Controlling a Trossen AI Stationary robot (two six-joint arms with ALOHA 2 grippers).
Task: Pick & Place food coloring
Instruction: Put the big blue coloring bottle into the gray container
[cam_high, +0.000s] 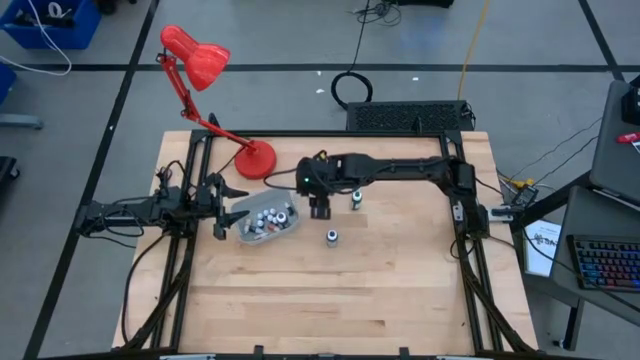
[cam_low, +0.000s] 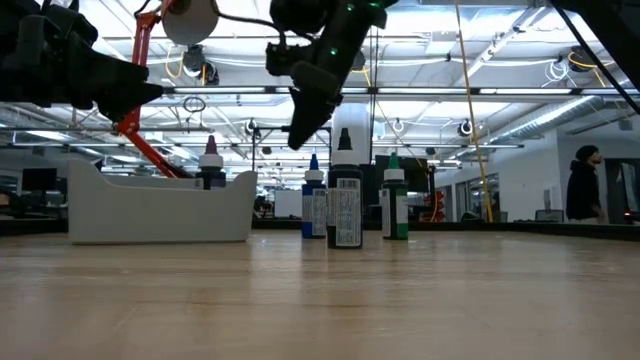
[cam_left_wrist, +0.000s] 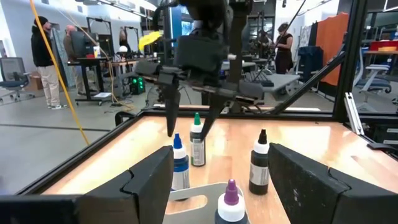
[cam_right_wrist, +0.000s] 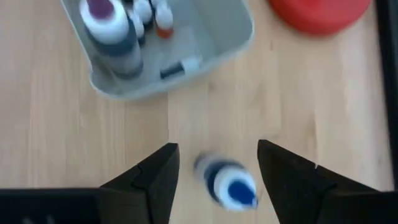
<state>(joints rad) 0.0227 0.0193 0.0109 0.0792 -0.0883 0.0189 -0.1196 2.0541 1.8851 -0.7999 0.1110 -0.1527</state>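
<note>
On the table (cam_high: 400, 290), the tray (cam_high: 285, 228) of small bottles sits at nine o'clock from my right gripper (cam_high: 319, 209), whose fingers hang spread, gripping nothing, directly above the upright blue bottle (cam_right_wrist: 231, 185), while my left gripper (cam_high: 222, 205) waits open beside the tray.

blue-capped bottle (cam_right_wrist: 227, 183) blurred, tray (cam_right_wrist: 239, 34) cut off

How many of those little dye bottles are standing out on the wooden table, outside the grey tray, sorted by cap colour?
Blue cap: 1
Green cap: 1
Black cap: 1
Total: 3 bottles standing on the table outside the tray.
</note>
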